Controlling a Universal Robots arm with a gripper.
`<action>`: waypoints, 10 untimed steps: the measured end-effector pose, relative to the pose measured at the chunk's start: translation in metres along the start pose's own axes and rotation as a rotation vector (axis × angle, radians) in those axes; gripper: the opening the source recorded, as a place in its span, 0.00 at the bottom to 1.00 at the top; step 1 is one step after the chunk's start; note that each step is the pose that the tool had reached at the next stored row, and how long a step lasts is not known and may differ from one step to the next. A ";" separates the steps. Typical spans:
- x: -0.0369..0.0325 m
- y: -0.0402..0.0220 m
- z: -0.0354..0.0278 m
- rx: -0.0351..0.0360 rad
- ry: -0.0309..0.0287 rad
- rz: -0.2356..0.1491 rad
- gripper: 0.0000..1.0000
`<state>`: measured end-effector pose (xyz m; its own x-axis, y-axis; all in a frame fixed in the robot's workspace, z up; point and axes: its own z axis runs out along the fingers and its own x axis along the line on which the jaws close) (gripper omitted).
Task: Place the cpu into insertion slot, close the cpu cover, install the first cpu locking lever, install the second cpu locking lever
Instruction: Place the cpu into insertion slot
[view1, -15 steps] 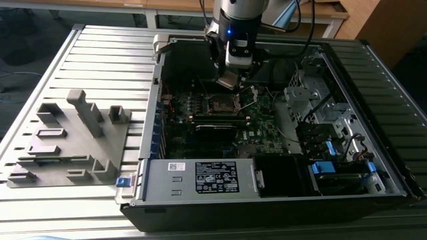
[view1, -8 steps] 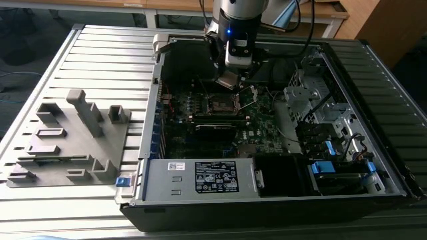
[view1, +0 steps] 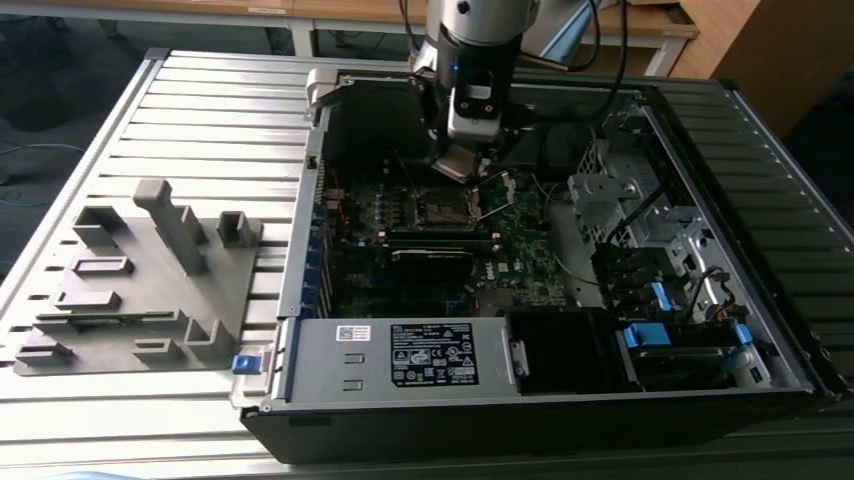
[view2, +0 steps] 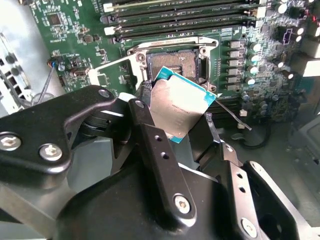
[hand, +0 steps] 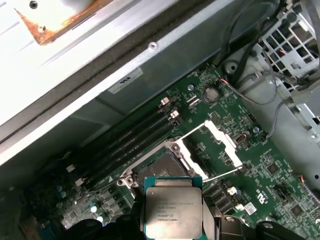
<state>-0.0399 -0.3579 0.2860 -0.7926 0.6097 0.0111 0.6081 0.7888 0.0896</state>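
Two black fingers (view2: 150, 125) of the hand (view2: 177, 107) pinched on opposite edges of the cpu (view2: 182, 105). Silver-grey top showing, teal rim at the corners, chip held tilted in the second wrist view. In the first wrist view, the same cpu (hand: 173, 210) clamped between the fingers, above the green board.

Just beyond the chip, the insertion slot (view2: 175, 65): dark, square, edged in silver metal, the cpu not yet seated in it. Beside the slot, the cpu cover (hand: 222, 142) swung open, away from the socket. One thin locking lever (view2: 232, 114) lifted free, slanting out from the socket's side. Past the slot, long memory slots (view2: 185, 20) side by side in a row.

In the exterior view, the hand (view1: 461, 160) down inside the open computer case (view1: 300, 250), hanging over the slot (view1: 441, 208) toward the case's far side. At the case's near edge, a grey power supply (view1: 400, 355) with a label. On the exterior view's left, a grey moulded fixture (view1: 147, 270) lying on the slatted metal tabletop (view1: 200, 110), just beside the case.
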 end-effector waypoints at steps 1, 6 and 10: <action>0.0000 -0.0001 0.0011 -0.0002 -0.0013 0.014 0.54; -0.0001 -0.0005 0.0059 -0.0011 -0.0092 0.103 0.54; -0.0001 -0.0008 0.0094 -0.0019 -0.0156 0.174 0.54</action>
<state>-0.0399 -0.3579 0.2765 -0.6743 0.7384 0.0112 0.7362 0.6708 0.0896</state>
